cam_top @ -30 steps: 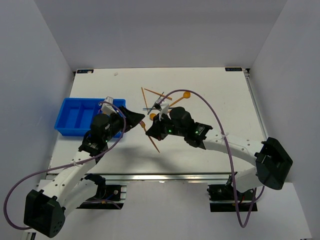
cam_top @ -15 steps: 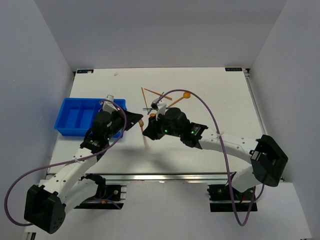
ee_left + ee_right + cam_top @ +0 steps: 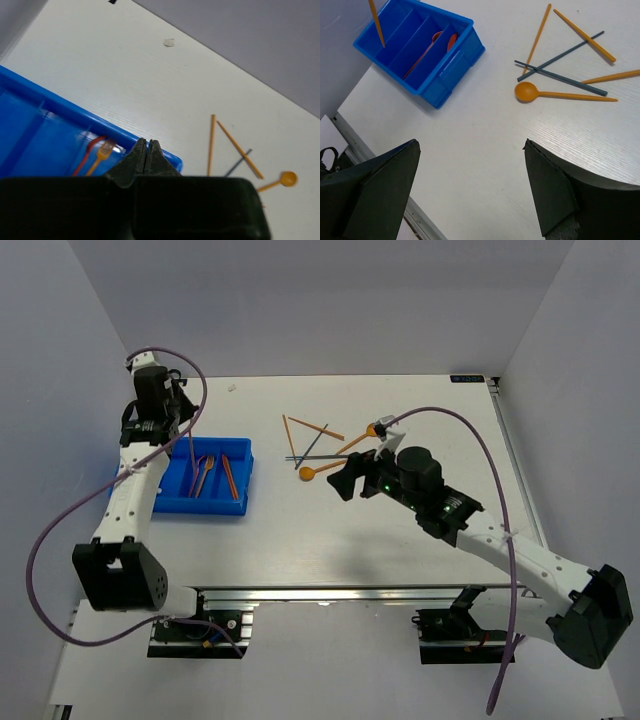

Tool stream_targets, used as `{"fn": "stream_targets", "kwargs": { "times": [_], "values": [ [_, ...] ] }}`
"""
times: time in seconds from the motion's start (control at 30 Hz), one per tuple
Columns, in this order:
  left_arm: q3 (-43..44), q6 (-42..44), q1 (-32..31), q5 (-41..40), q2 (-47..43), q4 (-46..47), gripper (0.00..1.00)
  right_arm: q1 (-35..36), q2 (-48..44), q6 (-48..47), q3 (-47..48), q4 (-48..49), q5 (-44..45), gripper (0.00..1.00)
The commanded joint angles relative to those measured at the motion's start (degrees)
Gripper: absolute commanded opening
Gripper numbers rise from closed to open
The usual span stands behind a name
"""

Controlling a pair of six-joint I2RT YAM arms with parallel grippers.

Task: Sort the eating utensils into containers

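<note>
I work on a white table (image 3: pixel 300 540) with a faint wood grain. Plain grey walls (image 3: pixel 330 310) close it in behind and on both sides, and a metal rail (image 3: pixel 330 592) runs along its near edge. The blue bin (image 3: pixel 200 507) sits on the left part of the tabletop, and I place everything into it.

My left gripper (image 3: pixel 147 148) hangs high over the bin's far side with its fingers pressed tight together. Its wrist view does not show what they hold. An orange stick (image 3: pixel 376 22) hangs from my left gripper over the bin, its top cut off by the picture edge.

In the bin's compartments nearer the loose pile lie a red spoon (image 3: pixel 437 36), an orange fork (image 3: pixel 103 150) and an orange piece (image 3: pixel 230 480) whose kind I cannot make out.

My right gripper (image 3: pixel 471 150) is well to the right of the bin, its jaws spread wide and gripping nothing. Beyond it, also right of the bin, the loose utensils lie on the table: two dark blue sticks (image 3: pixel 560 77) crossed, orange sticks (image 3: pixel 537 37) around them, and an orange spoon (image 3: pixel 526 92) on their near side. A second orange spoon (image 3: pixel 372 429) lies farther from the bin. A small white scrap (image 3: pixel 232 388) sits beyond the bin, near the table's far edge.
</note>
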Motion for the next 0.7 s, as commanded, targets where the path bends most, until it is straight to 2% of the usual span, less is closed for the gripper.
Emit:
{"fn": "stream_targets", "kwargs": {
  "times": [0.0,0.2,0.4,0.53,0.67],
  "values": [
    [1.7,6.3,1.7,-2.4,4.6,0.0,0.0,-1.4,-3.7,-2.2,-2.5,-2.5,0.3,0.89],
    [-0.3,1.9,4.3,2.1,11.1,7.9,0.0,-2.0,-6.6,-3.5,-6.0,-2.3,-1.5,0.89],
    [-5.9,-4.3,5.1,1.0,10.6,13.1,0.0,-2.0,-6.7,-3.8,-6.7,-1.9,-1.5,0.89],
    [-14.2,-7.6,5.1,-0.7,8.5,16.4,0.0,-2.1,-6.5,-3.7,-6.6,-1.8,-3.3,0.89],
    [-18.9,-9.7,5.1,-0.5,7.1,18.4,0.0,-2.1,-6.7,-3.7,-6.6,-1.9,-3.4,0.89]
  ]
}}
